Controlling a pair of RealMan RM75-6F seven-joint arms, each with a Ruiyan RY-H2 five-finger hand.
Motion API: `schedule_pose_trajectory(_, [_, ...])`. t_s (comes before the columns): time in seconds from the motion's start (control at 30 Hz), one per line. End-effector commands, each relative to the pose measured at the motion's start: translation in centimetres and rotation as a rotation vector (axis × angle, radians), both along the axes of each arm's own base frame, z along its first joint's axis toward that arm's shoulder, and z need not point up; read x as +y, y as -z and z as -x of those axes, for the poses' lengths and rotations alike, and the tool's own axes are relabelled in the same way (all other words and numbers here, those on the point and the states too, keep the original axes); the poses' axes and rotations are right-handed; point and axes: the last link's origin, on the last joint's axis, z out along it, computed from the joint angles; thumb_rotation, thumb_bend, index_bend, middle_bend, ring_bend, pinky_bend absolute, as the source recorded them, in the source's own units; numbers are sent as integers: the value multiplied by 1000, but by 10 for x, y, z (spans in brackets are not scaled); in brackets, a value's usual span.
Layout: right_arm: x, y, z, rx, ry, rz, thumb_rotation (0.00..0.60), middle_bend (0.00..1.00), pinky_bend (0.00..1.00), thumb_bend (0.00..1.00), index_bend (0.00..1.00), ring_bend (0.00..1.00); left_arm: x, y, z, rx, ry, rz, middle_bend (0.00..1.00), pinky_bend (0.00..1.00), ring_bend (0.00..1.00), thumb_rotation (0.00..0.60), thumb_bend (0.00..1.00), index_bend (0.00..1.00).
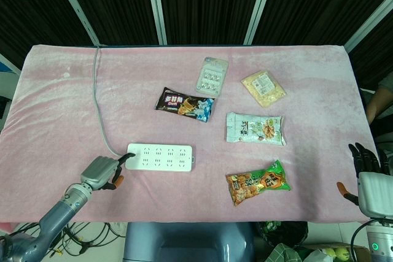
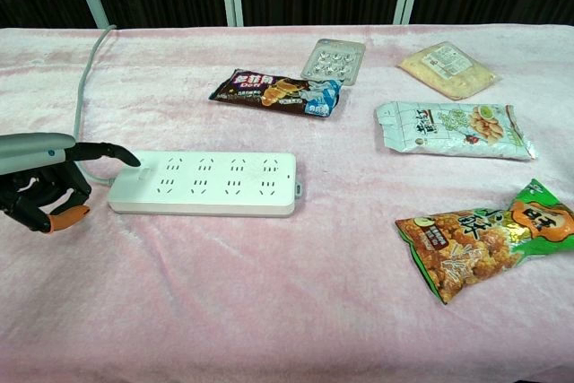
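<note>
On the pink table (image 1: 61,115) I count one white power strip (image 1: 161,157) with its one grey cable (image 1: 97,99), and one clear blister pack (image 1: 212,75). There are four snack packets: a dark one (image 1: 184,105), a pale yellow one (image 1: 263,88), a white one (image 1: 254,129) and a green-and-orange one (image 1: 258,182). Two robot hands show, the left hand (image 1: 101,172) and the right hand (image 1: 366,159).

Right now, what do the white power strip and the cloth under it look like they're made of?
The white power strip looks like hard moulded plastic: smooth, faintly glossy, crisp socket holes. The pink cloth looks like soft plush or velvet, matte, with a mottled nap. The left hand touches the strip's end.
</note>
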Motion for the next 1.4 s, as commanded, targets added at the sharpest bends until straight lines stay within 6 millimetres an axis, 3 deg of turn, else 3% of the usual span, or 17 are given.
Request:
schedule_pose_trajectory(0.03, [0,0,0,-1,-1,1,600,75,39,127,115,125,0,1,0,-3,1,3,736,815,797,600,514,113])
schedule_pose_trajectory(1.4, [-1,0,1,-2,11,4,600,75,39,126,115,125,2,7,3,22,-7,27,741,816,799,600,511,120])
